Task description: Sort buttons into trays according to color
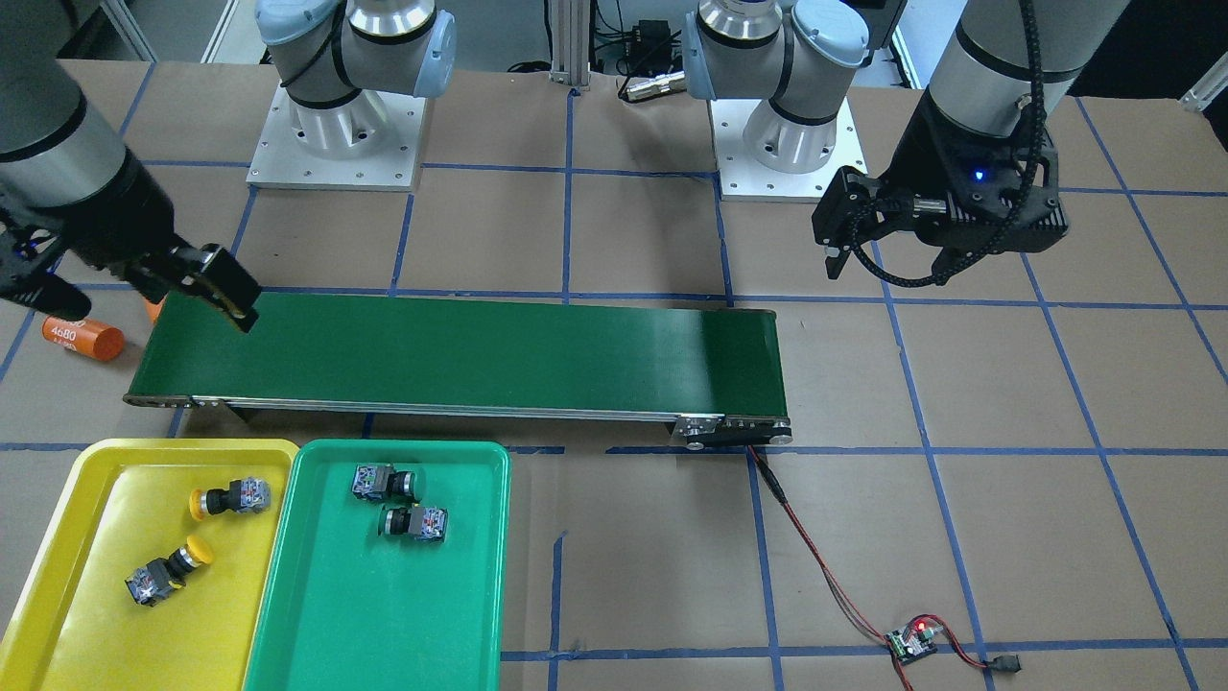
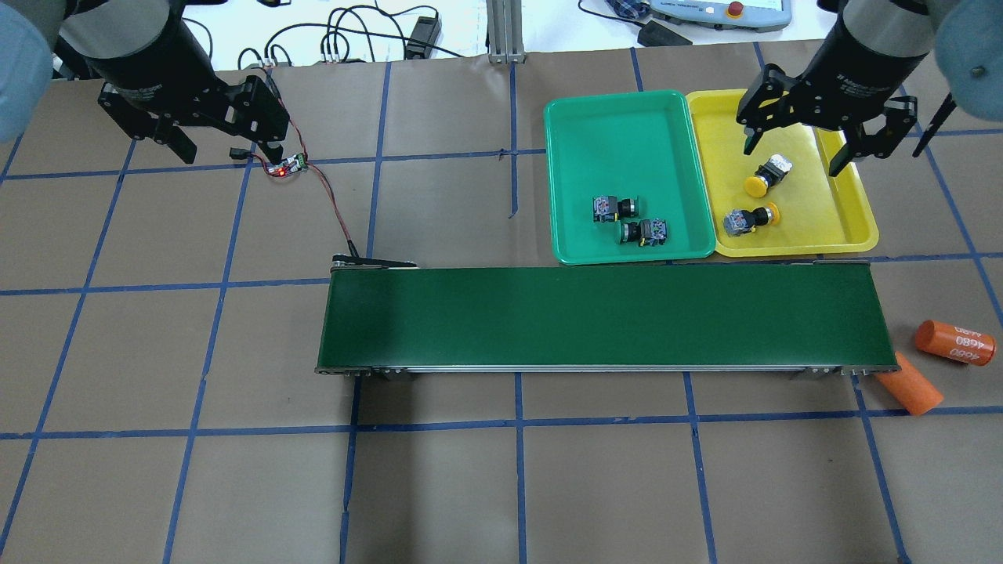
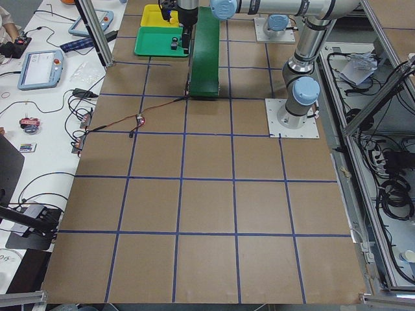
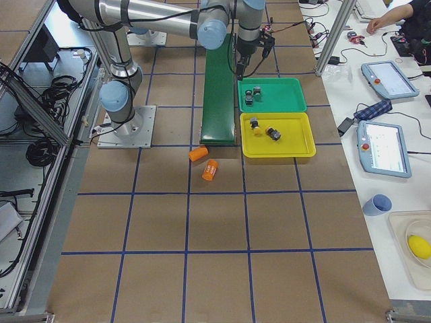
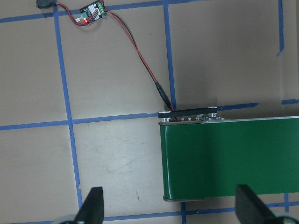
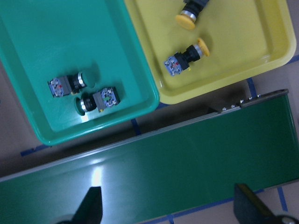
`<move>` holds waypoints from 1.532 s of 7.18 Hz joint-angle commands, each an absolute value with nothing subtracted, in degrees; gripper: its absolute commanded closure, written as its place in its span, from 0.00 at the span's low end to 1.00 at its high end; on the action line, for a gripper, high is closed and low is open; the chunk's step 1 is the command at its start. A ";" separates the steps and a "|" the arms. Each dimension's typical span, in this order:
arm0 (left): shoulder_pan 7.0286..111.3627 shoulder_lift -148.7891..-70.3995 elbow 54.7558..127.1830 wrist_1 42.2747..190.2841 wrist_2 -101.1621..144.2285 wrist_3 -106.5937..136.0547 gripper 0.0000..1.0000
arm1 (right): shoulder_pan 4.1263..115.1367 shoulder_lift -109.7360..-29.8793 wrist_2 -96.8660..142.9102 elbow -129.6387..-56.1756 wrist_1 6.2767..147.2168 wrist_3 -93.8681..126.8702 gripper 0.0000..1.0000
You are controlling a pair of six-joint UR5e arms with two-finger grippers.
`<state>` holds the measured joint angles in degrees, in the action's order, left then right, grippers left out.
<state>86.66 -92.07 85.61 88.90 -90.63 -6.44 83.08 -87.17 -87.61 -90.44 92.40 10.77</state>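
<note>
Yellow tray (image 2: 815, 223) holds both yellow buttons (image 2: 762, 178), green tray (image 2: 611, 141) both green buttons (image 2: 615, 207); sorting looks done. Right claw (image 2: 791, 157) wide, empty, above yellow tray, nearer arm; left claw (image 2: 227, 153) wide, empty, well apart beyond other conveyor belt (image 2: 603, 317) end

Tabletop (image 2: 157, 470): brown paper cover, blue tape grid (image 2: 517, 423) in large sq. White side bench (image 4: 350, 222) along one long edge w/ 2 teach pendants (image 4: 384, 149), blue cup (image 4: 378, 204), loose cables (image 2: 353, 51). Alu. profile post (image 4: 341, 33) at bench edge. Opp. side: metal frame (image 4: 34, 102) w/ cable bundles (image 4: 27, 77). Lighting even, diffuse.
</note>
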 commanded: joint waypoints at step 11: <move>87.01 -93.79 82.35 94.39 -87.63 -5.71 0.00 | 88.15 -102.30 -87.80 -99.93 82.97 0.53 0.00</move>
<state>86.83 -94.17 81.80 94.18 -87.99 -5.58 88.13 -102.02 -87.85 -99.83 82.93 0.51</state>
